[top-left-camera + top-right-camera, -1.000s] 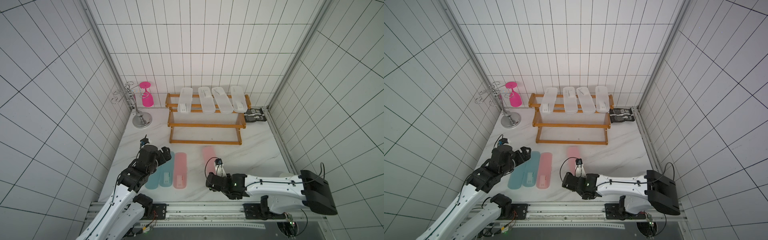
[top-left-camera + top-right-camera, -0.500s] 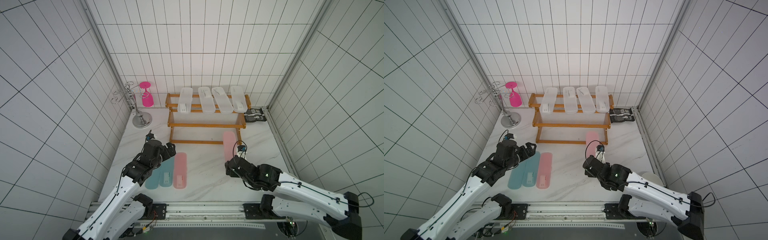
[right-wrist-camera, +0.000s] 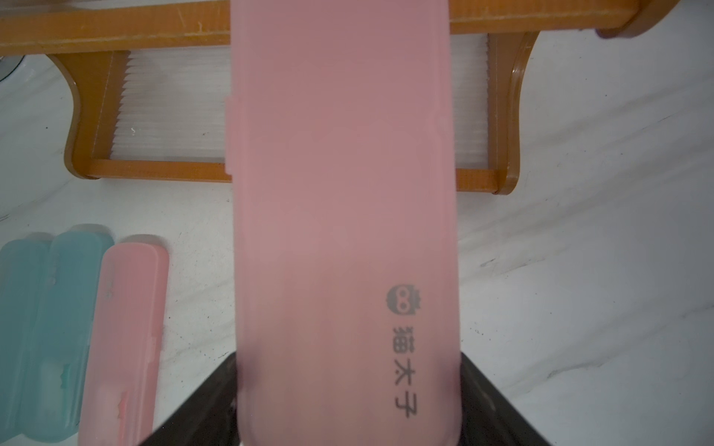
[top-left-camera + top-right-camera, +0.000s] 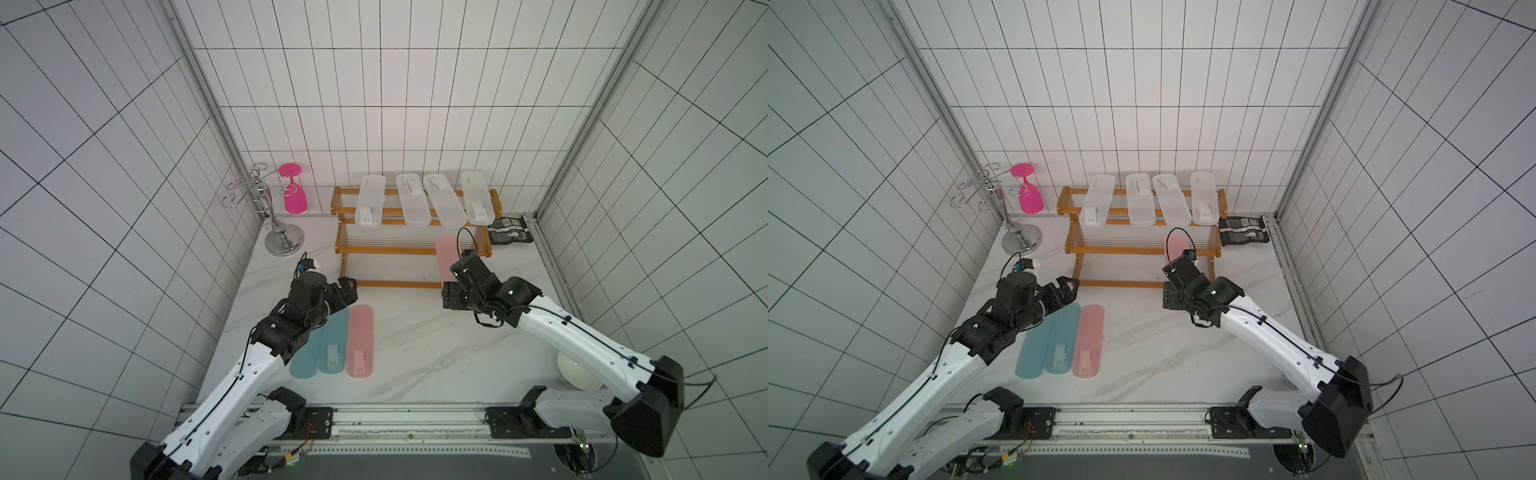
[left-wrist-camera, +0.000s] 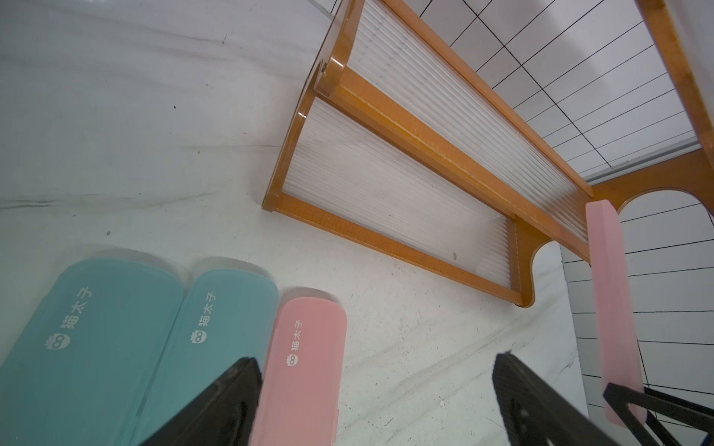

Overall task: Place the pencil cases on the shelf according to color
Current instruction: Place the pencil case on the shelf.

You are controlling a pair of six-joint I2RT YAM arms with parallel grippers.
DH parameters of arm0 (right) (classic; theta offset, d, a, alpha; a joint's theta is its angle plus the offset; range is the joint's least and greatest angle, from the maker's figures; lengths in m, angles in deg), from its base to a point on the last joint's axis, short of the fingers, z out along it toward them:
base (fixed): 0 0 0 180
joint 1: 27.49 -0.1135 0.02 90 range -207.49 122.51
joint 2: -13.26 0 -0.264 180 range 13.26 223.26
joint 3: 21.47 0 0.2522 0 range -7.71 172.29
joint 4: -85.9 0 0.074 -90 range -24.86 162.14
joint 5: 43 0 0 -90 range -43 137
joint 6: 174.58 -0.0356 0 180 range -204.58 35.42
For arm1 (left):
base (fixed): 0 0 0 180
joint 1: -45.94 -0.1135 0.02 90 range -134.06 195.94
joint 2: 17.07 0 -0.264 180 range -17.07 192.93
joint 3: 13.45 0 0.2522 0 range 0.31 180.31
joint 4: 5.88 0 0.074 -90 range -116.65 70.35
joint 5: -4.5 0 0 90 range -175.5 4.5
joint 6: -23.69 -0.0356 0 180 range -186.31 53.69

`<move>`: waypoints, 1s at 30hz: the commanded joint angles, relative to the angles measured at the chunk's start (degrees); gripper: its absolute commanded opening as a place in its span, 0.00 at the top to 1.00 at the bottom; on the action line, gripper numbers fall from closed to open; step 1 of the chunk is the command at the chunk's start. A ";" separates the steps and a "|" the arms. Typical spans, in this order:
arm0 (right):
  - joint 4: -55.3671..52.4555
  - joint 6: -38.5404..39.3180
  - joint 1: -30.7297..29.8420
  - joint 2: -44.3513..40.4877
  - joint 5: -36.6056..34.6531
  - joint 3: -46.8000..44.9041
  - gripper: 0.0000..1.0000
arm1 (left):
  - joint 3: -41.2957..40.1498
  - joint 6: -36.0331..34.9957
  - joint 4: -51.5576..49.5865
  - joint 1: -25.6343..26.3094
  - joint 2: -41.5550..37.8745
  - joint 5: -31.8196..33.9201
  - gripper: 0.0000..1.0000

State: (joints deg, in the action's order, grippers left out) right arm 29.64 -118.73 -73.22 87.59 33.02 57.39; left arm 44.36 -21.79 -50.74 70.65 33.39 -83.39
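Pencil cases [image 4: 409,199] in clear white, four, lay on the top tier of the shelf [image 4: 390,250]. Our right fingers [image 3: 483,417] gripped a pink case [image 4: 445,249] above the middle tier; our left fingers [image 5: 224,405] stood wide, empty. A second pink case [image 4: 360,340] and two teal cases [image 4: 332,345] lay on the bench [image 4: 436,353], not yet placed.

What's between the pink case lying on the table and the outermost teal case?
The second teal case lies there, side by side with the pink case on the table and the outer teal case. It shows in both top views and the left wrist view.
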 commanded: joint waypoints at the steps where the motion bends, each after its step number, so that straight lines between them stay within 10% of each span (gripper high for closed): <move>1: 3.09 3.45 2.01 2.19 -0.33 4.80 0.37 | 0.27 -1.21 2.01 0.16 0.43 -0.34 0.02; 30: 9.89 6.29 6.70 17.61 -3.05 13.77 0.39 | -4.25 -5.32 6.38 0.16 7.63 -1.49 0.02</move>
State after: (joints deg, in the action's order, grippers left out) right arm 37.69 -113.23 -67.19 104.22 31.32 68.04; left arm 40.76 -25.84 -45.95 70.65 40.77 -85.25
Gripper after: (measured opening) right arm 0.766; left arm 0.979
